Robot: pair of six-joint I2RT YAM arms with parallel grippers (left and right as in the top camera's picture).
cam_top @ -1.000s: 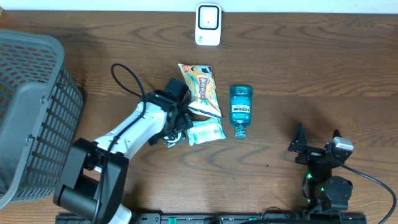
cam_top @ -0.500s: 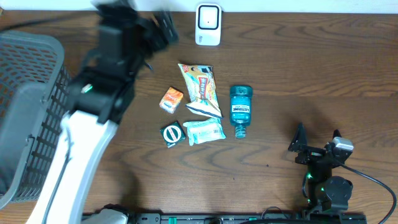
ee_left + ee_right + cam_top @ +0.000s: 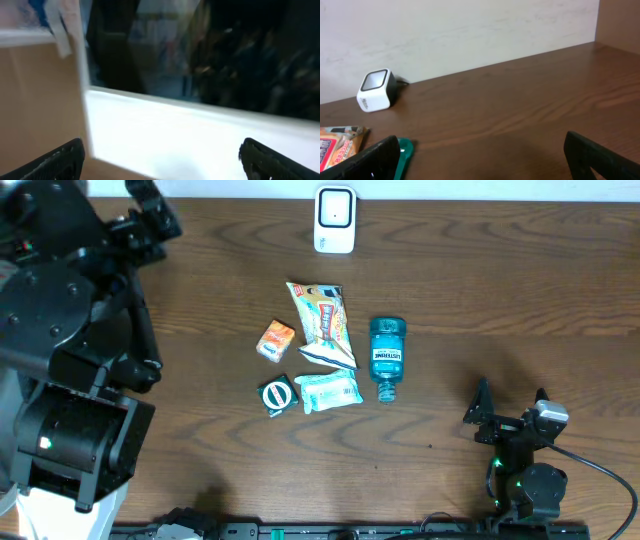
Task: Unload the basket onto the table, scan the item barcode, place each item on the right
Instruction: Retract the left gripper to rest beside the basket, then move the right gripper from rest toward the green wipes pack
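**Left arm swings up empty, nothing at the scanner**

So a second ago the left arm (image 3: 70,310) is down in the middle of the pile, right over the spot by the snack bag (image 3: 322,320). Now it's reared way up over the back-left corner of the table (image 3: 500,290), so high that it fills that whole side of the overhead view. The left gripper (image 3: 161,149) has its fingers spread wide with nothing between them. Its wrist view is just a blurry wall and window, so don't ask me exactly where it's aimed.

What shows now where the arm was is a little orange box (image 3: 276,340). It lies flat just left of the snack bag, with a square dark green packet and a white packet (image 3: 330,391) a bit nearer the front. The mouthwash bottle (image 3: 387,356) lies to the right of the snack bag and hasn't budged. The scanner (image 3: 334,220) sits at the back edge, well apart from all of it.

The right gripper (image 3: 511,402) is parked front-right, same as before, fingers wide, holding nothing.

My read is that no item is in hand and nothing is near the scanner, so the scan isn't happening at this instant. The next move needs a fresh pick.
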